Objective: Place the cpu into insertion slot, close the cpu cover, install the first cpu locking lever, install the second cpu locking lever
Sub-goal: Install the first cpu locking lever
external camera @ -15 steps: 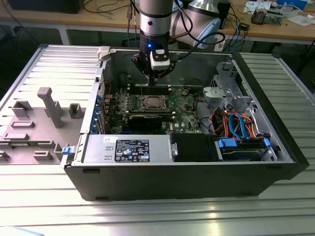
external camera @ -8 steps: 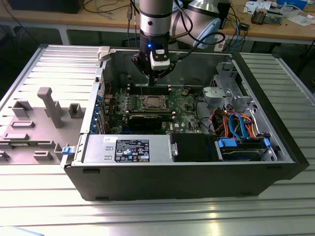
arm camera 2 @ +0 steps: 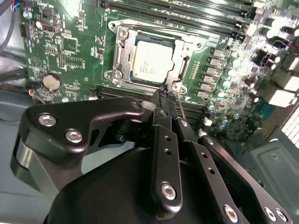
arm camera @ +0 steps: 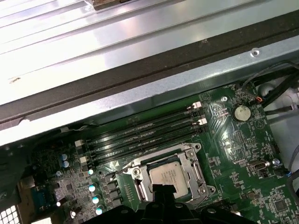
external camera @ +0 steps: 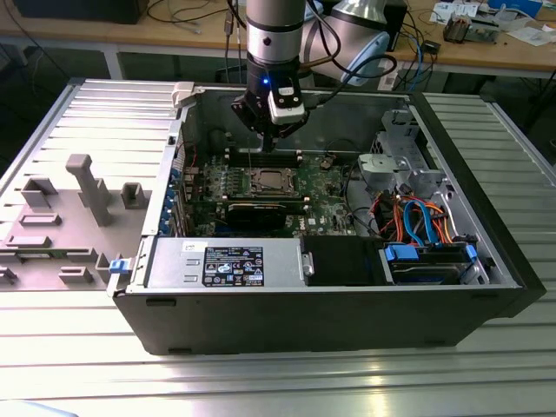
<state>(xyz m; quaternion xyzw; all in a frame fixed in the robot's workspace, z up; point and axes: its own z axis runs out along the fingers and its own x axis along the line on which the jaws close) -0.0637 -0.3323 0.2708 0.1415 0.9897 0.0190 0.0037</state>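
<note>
On the ribbed metal desk (external camera: 261, 382) we find an open computer case (external camera: 313, 323) holding the green circuit board (arm camera 2: 70, 51). The cpu (arm camera 2: 152, 58) sits in the insertion slot (arm camera 2: 116, 74), with the cpu cover (arm camera 2: 122, 49) lowered. The gripper (arm camera 2: 163, 95) hovers beside the slot, fingers (arm camera 2: 159, 121) together.

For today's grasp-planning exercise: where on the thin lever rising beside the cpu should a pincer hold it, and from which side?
Grip the thin lever on its free stretch, clear of the cpu cover, coming from above with the pincer closing across the rod. It is slender and stands up off the board, so a crosswise pinch probably holds best.
</note>
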